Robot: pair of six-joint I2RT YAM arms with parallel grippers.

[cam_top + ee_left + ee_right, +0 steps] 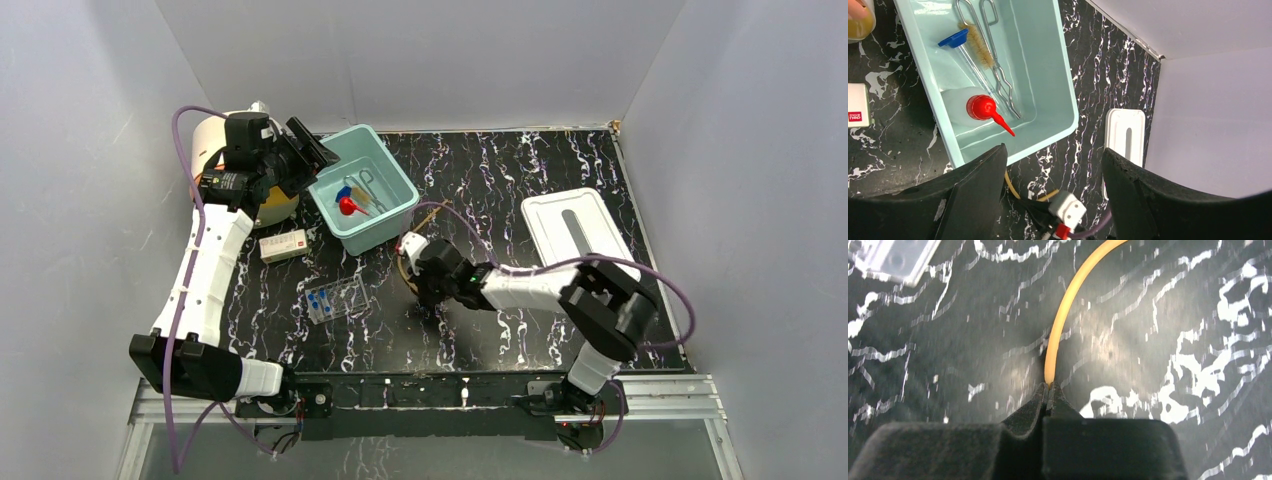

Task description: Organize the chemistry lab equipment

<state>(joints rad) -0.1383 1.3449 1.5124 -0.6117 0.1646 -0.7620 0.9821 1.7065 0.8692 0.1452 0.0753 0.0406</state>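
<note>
Open lane at the back: bare tabletop (480, 180) between bin (385, 228) and lid (578, 230). Right arm (530, 285) lies across mid-table, tubing (1068, 300) just off the bin's near corner. Left side crowded: drum (212, 140), box (283, 245), vial rack (335, 298), left arm (215, 260) running alongside up to the bin's rim.

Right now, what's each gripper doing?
Left gripper: open, holding nothing.
Right gripper: shut on the amber tubing.

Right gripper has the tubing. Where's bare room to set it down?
The bin's half toward the white lid is bare; tongs, measuring cylinder and squeeze bottle crowd its other half. The table between bin and lid is also free. Around the box and vial rack it is tight.
</note>
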